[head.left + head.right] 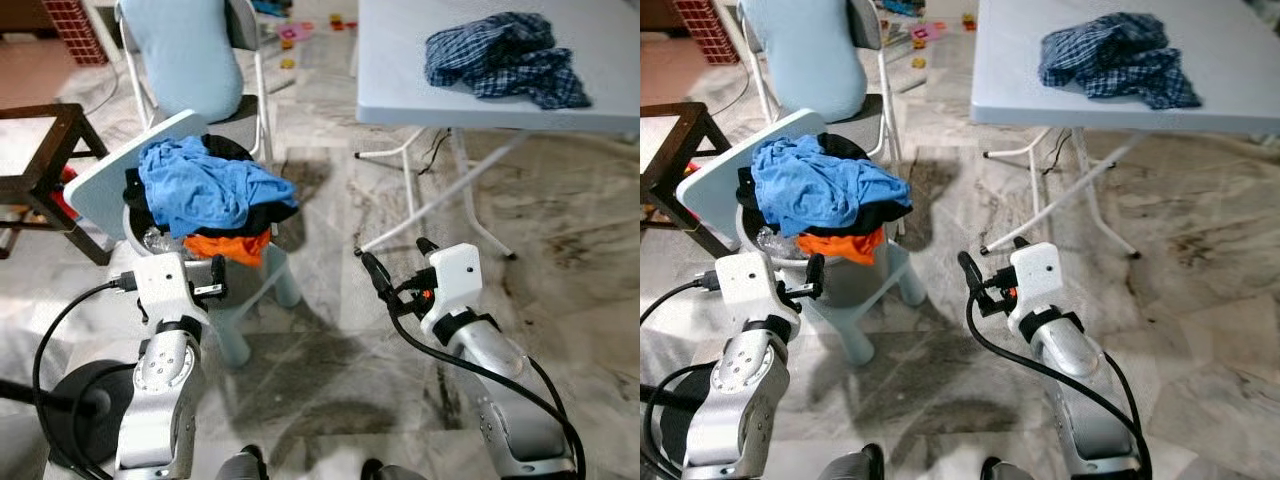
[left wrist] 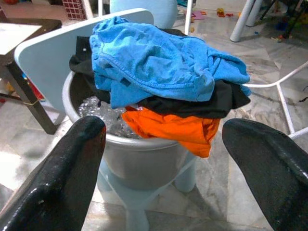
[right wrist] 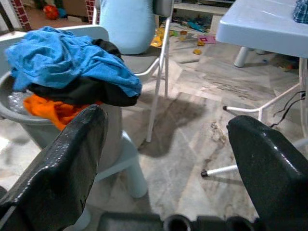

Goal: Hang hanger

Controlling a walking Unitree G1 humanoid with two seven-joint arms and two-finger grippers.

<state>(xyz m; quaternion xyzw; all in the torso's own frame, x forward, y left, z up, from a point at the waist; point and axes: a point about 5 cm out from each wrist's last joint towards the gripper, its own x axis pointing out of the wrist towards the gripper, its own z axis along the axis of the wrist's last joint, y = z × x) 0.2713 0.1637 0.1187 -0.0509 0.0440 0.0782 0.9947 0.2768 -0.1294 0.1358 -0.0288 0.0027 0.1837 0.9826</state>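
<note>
— Blue shirt heaped over black and orange cloth at the grey basin rim. No hanger made out anywhere.

— Left gripper, right gripper: spread wide, holding nothing. Probably light, stiff; best gripped at the neck below the hook.

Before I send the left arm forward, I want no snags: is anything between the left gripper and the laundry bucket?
Nothing visible. The left gripper, fingers open, faces the grey bucket directly, with only open air between. A blue shirt tops the pile. I can't make out a hanger.
</note>
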